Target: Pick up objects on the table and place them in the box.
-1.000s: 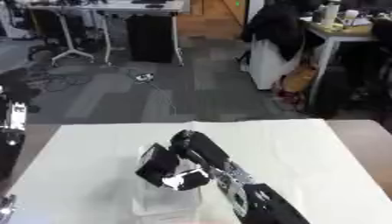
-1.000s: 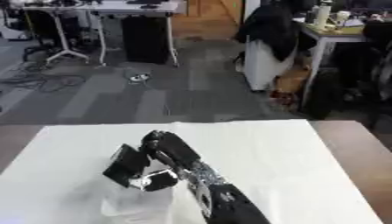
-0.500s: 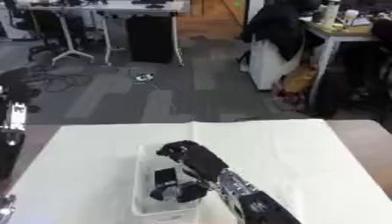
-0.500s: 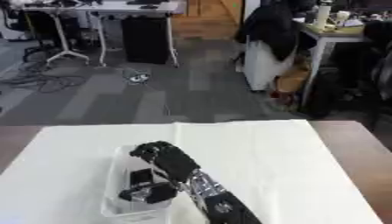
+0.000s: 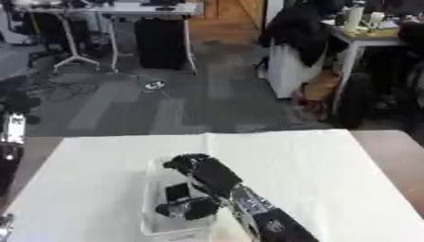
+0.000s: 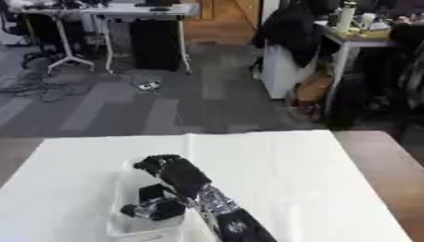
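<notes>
My right hand (image 5: 205,174) is reaching over the clear box (image 5: 157,224), fingers curled down w/ nothing in them that I can see. A black thing (image 5: 187,207) is lying inside the box, just under my hand. The box is sitting on the white table (image 5: 331,165).

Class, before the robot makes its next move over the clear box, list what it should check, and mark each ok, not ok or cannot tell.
1. Right hand is over the clear plastic box: ok.
2. Dark objects lie inside the box: ok.
3. Right hand's fingers have let go: cannot tell.
4. Box sits fully on the white table: ok.
5. More objects left on the table to pick up: none visible, ok.
6. Left hand is out of the way: cannot tell; only a dark arm part shows at the left edge.
</notes>
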You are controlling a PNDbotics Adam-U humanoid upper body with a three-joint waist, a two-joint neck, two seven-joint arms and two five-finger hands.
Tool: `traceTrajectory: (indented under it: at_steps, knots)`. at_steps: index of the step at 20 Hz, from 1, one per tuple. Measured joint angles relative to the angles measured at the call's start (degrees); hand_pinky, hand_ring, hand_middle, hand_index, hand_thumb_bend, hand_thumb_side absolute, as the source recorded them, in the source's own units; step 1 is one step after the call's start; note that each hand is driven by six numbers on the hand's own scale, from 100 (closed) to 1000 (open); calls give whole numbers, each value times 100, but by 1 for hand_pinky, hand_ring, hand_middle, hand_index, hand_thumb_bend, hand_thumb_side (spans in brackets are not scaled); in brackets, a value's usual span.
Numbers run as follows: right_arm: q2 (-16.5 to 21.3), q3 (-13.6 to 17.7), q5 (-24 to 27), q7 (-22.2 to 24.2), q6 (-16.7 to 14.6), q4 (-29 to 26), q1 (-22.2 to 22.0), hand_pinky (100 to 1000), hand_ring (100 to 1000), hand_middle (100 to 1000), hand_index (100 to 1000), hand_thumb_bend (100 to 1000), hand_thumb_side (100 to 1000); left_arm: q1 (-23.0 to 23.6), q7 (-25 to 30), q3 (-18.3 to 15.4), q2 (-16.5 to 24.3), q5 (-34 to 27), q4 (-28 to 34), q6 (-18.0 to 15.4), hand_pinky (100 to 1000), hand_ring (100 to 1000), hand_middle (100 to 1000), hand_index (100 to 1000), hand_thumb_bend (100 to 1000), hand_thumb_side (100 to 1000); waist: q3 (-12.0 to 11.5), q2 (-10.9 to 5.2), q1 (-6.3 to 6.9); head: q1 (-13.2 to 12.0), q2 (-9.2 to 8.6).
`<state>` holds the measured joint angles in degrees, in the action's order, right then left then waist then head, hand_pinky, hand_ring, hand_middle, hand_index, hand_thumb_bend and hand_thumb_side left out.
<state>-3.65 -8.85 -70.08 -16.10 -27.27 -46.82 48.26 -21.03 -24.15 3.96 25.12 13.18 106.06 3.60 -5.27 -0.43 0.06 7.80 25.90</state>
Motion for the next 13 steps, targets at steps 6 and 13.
traceTrajectory:
  at_steps: [6,13]
  knots:
    - [400,207,3530,446,260,-1903,-742,270,516,526,794,409,1000,-7,-22,-33,0,0,1,11,581,717,827,861,159,1000,60,32,25,-218,-904]
    - [890,616,6132,492,1214,-4837,-1483,291,476,503,749,288,1000,-14,-48,-54,7,-5,4,4,584,718,828,860,159,1000,166,-27,60,-114,-1507]
